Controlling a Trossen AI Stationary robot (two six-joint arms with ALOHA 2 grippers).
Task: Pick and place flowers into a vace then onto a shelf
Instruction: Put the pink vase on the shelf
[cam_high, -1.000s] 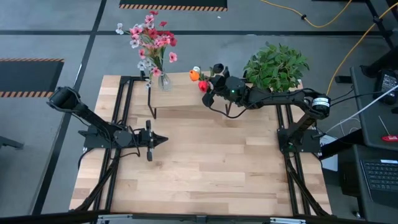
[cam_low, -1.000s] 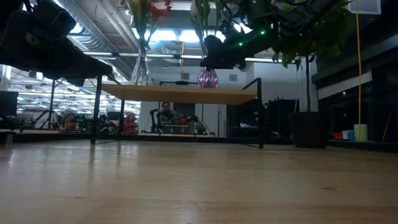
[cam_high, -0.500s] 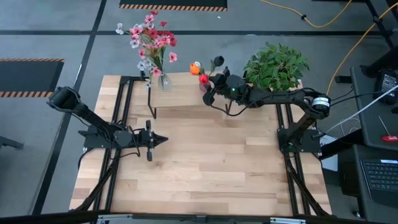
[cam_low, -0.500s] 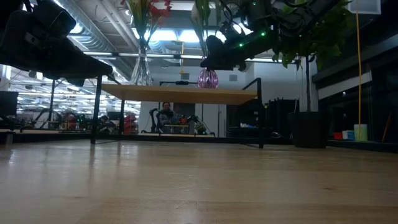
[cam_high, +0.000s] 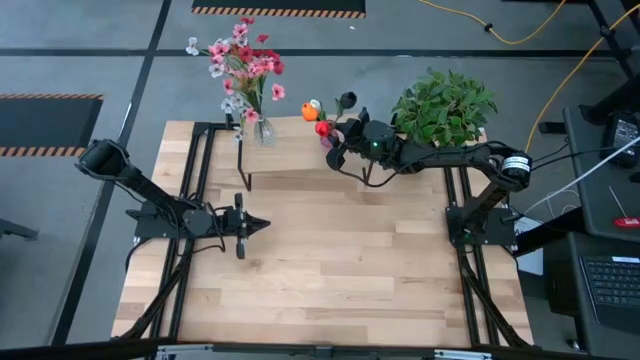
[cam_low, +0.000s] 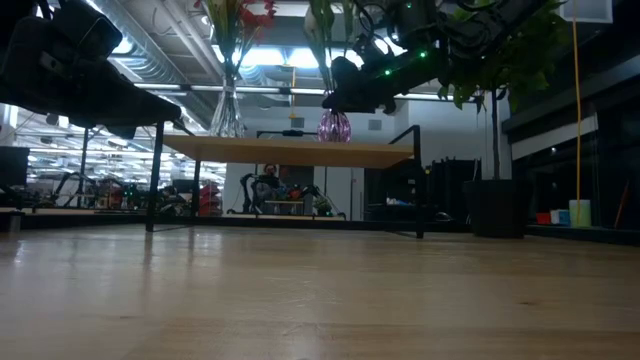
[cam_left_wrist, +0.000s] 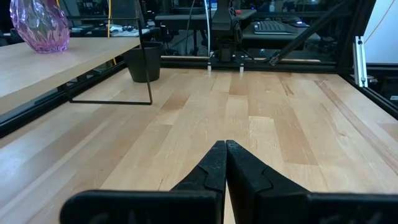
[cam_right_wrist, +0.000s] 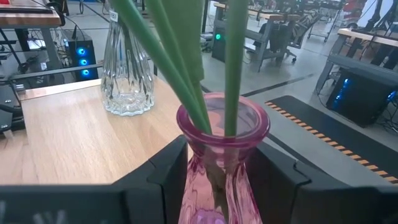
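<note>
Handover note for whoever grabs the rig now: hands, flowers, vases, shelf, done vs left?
Right hand: closed around the pink vase, which stands on the shelf with flower stems in it.
Left hand: shut, empty, low over the table, waiting.
Clear vase with its pink bouquet sits at the shelf's other end.
Done: stems in both vases, both on the shelf.
Left: release the pink vase, back the right arm off.

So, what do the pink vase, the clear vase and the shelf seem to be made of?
Pink vase: likely tinted glass, glossy; the stems show through its wall. Clear vase: probably ribbed glass or clear plastic, see-through, with bright glints. Shelf: light wood board, matte, with faint grain, on a thin black frame that looks like metal.
</note>
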